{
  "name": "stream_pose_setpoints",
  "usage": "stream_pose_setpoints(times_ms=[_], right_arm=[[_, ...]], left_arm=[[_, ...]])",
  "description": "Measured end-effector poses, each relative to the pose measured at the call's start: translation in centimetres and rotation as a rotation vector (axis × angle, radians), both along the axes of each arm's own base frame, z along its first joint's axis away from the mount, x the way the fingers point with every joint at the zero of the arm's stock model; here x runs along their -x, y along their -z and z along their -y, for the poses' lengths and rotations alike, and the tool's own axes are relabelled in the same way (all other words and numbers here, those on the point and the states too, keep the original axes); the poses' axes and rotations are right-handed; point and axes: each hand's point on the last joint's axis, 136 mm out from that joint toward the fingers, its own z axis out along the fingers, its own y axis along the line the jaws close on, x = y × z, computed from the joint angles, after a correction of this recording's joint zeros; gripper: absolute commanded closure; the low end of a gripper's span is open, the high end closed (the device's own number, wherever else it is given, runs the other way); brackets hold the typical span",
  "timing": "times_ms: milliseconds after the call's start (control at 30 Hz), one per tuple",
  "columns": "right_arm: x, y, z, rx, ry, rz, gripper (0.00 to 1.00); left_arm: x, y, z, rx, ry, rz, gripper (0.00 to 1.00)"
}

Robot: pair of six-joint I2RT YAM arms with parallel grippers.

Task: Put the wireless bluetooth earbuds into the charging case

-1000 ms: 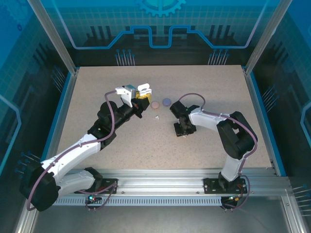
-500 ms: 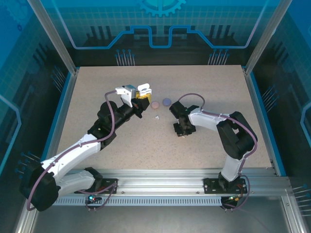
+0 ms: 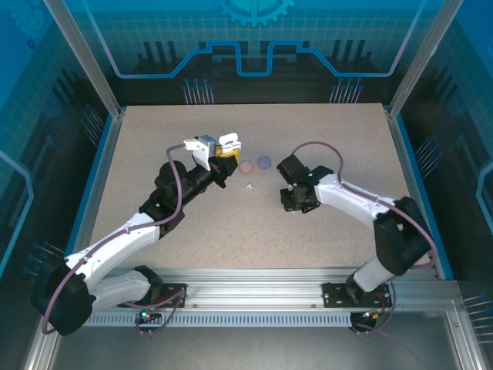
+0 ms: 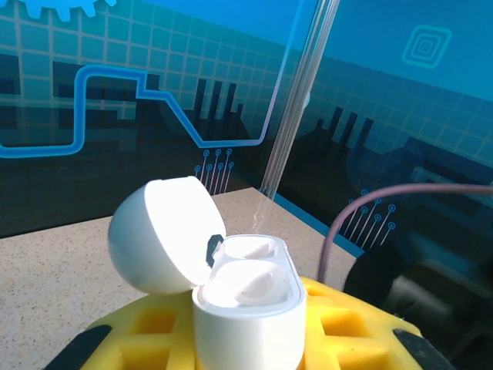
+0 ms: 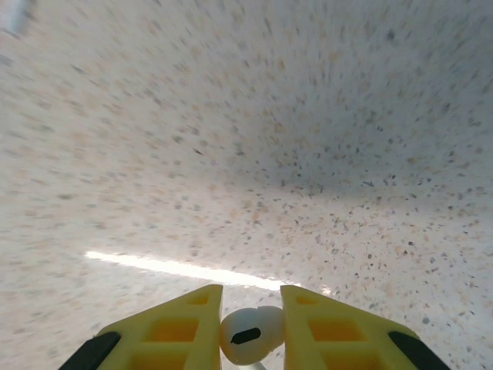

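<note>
My left gripper (image 4: 250, 343) is shut on the white charging case (image 4: 250, 304), held upright between yellow fingers (image 4: 146, 331) with its lid (image 4: 162, 235) swung open to the left. Both of the case's sockets are empty. From above, the case (image 3: 228, 143) is raised at the table's middle left. My right gripper (image 5: 251, 327) is shut on a white earbud (image 5: 250, 335), pinched between its yellow fingers (image 5: 181, 327) just above the speckled table. In the top view that gripper (image 3: 295, 202) is right of centre. A tiny white earbud (image 3: 249, 186) lies loose between the arms.
A round pink case (image 3: 246, 166) and a round purple case (image 3: 264, 162) lie side by side on the table (image 3: 347, 139), just right of the held case. Blue-edged walls bound the table on three sides.
My right gripper has closed on the white earbud and lifted a little, and the right arm's elbow has swung outward to the right. The left arm has stayed still.
</note>
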Motion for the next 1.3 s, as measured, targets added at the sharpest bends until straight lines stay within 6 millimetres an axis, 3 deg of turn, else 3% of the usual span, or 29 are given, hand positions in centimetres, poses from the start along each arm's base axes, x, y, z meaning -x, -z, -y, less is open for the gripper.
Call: stream_pose_setpoints(times_ms=[200, 433, 600, 767, 1033, 1167, 1300], right_arm=[[-1.0, -8.8, -1.1, -0.188, 0.031, 0.201, 0.78], [-2.2, -20.9, -2.4, -0.419, 0.028, 0.475, 0.76], [-2.6, -26.8, -3.2, -0.553, 0.010, 0.622, 0.75], [-2.5, -30.4, -4.8, -0.652, -0.033, 0.725, 0.75], [-1.4, -35.4, -7.1, -0.807, -0.104, 0.877, 0.75], [-1.0, -36.9, -7.5, -0.862, -0.117, 0.936, 0.75], [-0.5, -36.9, -7.9, -0.897, -0.126, 0.970, 0.75]], left_arm=[[0.3, -0.8, 0.5, -0.014, 0.024, 0.030, 1.00], [0.2, -1.0, 1.7, -0.031, 0.058, 0.051, 1.00], [0.2, 0.1, 2.9, -0.065, 0.089, 0.048, 1.00], [0.7, -0.4, 4.1, -0.089, 0.114, 0.101, 1.00], [2.2, -3.3, 7.1, -0.126, 0.104, 0.275, 1.00], [2.1, -4.7, 7.3, -0.115, 0.049, 0.346, 1.00], [1.0, -6.0, 6.9, -0.086, -0.025, 0.383, 1.00]])
